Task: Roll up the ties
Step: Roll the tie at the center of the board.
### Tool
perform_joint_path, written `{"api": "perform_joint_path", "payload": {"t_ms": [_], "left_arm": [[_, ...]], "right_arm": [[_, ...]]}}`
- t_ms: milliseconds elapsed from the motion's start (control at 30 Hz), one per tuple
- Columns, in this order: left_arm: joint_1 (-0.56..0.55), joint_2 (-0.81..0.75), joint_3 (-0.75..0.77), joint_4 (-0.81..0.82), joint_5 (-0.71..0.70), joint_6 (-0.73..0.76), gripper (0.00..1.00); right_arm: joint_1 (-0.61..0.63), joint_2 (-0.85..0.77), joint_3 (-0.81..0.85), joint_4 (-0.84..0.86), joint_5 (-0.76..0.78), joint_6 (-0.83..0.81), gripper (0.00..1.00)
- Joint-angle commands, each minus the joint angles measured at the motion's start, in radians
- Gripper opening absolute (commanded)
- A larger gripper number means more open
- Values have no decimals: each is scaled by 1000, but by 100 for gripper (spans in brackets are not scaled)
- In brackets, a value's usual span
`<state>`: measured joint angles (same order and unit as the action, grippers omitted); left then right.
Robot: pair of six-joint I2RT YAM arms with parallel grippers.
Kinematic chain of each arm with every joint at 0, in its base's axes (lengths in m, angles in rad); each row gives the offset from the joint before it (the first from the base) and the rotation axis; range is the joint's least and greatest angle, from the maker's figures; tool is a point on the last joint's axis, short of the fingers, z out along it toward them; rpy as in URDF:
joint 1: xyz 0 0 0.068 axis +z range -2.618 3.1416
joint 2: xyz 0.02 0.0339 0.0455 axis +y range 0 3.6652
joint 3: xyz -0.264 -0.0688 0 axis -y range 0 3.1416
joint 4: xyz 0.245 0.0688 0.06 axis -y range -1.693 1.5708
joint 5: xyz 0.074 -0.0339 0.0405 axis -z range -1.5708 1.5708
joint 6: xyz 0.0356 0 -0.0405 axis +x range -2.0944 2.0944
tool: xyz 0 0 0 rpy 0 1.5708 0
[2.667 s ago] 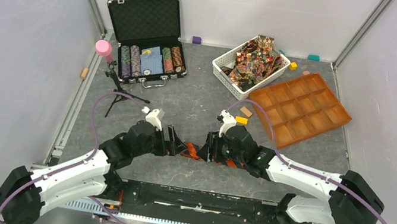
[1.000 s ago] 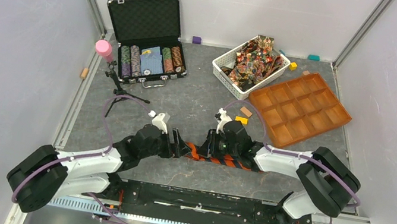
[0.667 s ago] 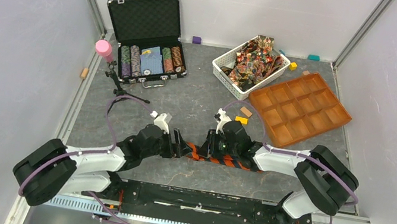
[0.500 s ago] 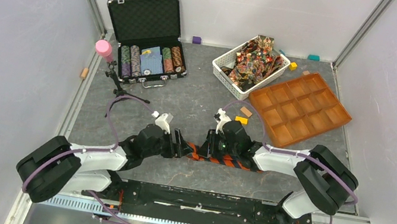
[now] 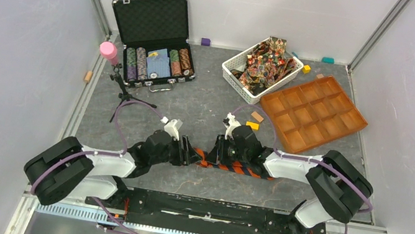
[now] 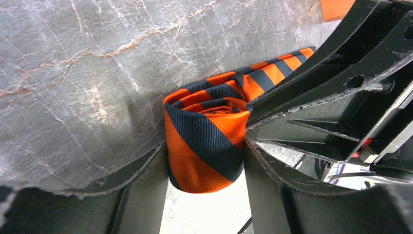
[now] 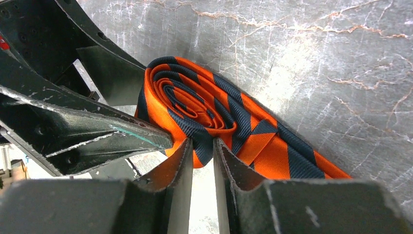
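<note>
Left wrist view: the left gripper (image 6: 204, 168) is clasping the rolled end of the striped tie (image 6: 202, 131), one finger pressing each side. The right gripper (image 7: 201, 146) is pinching the roll's edge. The tie is lying on the grey table (image 5: 194, 105) between both arms.

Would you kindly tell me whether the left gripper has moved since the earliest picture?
Yes: the left gripper has shifted rightward, farther from the tripod.

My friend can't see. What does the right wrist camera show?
A partly rolled orange and navy striped tie lies on a grey marbled table. The jaws of the right gripper pinch the coil's near edge; the left gripper touches the coil from the picture's left.
</note>
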<state>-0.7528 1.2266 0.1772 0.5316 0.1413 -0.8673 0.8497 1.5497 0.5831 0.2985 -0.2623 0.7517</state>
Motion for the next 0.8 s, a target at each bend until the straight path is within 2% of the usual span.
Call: {"api": "perform_joint_path", "payload": {"t_ms": [0, 100, 300, 500, 767], "left_arm": [[-3, 14, -7, 42, 17, -27, 60], [-3, -11, 8, 18, 7, -31, 55], [-3, -109, 60, -167, -60, 10, 53], [-3, -173, 109, -357, -121, 57, 52], [-12, -183, 242, -635, -253, 124, 49]], "right_arm": [[0, 15, 22, 0, 2, -33, 26], [0, 22, 37, 0, -40, -55, 27], [-3, -40, 96, -80, -66, -139, 32], [-7, -163, 127, -256, 52, -247, 36], [-14, -315, 83, -395, 195, -310, 37]]}}
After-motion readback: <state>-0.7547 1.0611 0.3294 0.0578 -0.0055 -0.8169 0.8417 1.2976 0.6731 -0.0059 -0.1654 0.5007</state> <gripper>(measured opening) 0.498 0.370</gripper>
